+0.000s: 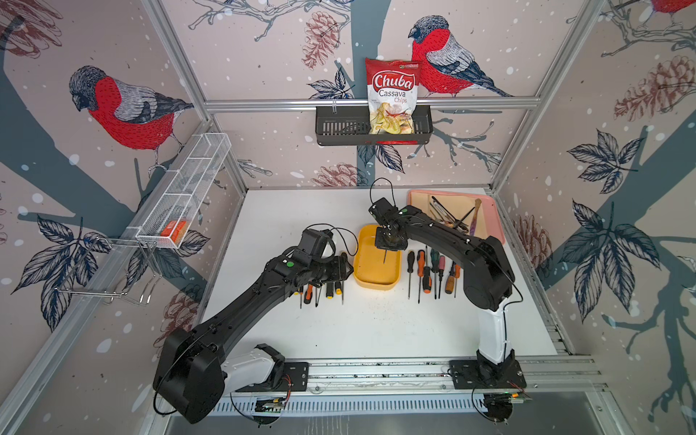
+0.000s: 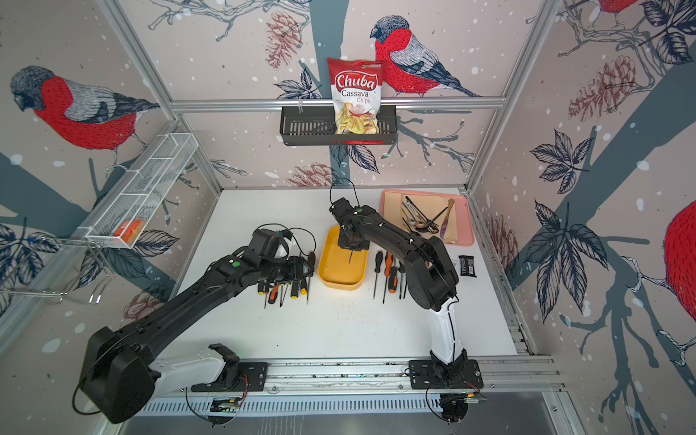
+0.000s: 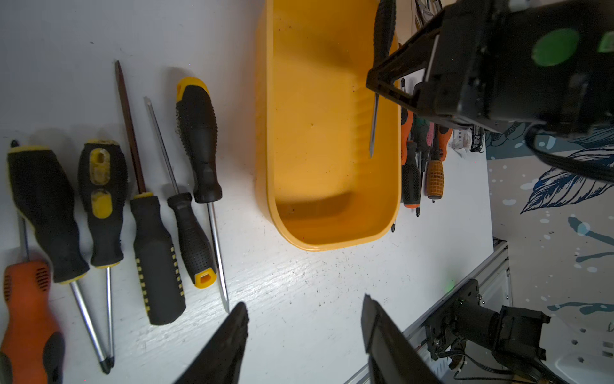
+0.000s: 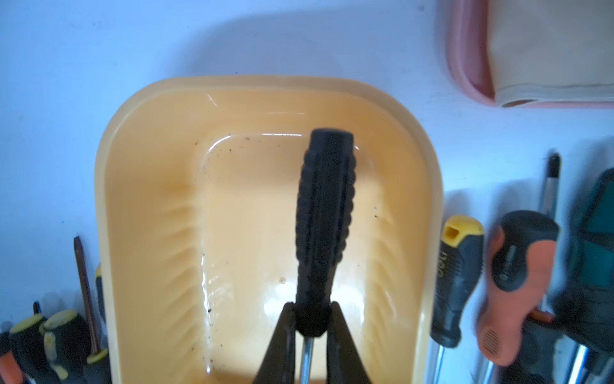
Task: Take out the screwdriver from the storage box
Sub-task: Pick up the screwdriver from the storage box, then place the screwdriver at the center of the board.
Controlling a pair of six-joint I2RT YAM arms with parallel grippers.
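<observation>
The screwdriver (image 4: 325, 226) with the black handle was pinched tight in the right gripper (image 4: 310, 311), down where the handle meets the metal rod. It hung over the yellow storage box (image 4: 106, 206), and I think it was lifted off the bottom. So the grab looked done. The job left was to bring it out past the rim and set it on the table (image 1: 357, 327). The left gripper (image 3: 305, 302) hovered beside the box, jaws apart, holding nothing. Other screwdrivers (image 1: 433, 271) lay in rows on both sides.

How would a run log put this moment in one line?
right gripper: shut on screwdriver | over storage box | left gripper: open
</observation>
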